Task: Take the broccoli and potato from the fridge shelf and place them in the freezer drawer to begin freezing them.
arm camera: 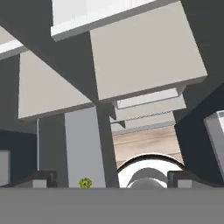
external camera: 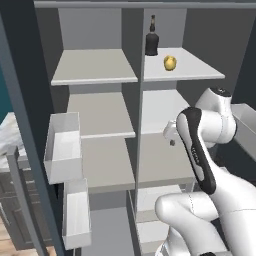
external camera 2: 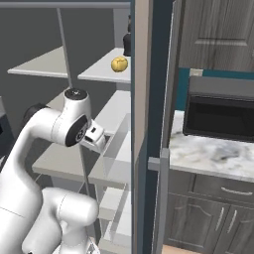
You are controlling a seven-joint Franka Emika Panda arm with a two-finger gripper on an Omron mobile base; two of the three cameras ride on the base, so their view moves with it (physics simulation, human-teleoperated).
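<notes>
Your gripper is wide open and empty, pointed down past the lower shelves. The smooth golden-yellow potato sits on the top right shelf beside the dark bottle, well above the hand: raise before reaching in.

I've got the potato sitting on the top right fridge shelf, a small smooth golden-yellow ball, resting just in front of and to the right of a dark bottle. From the right side it shows again, near the shelf's front edge. Down in the hand view I see the broccoli, a tiny yellow-green lumpy sprig, low on the grey floor below the shelves.
</notes>
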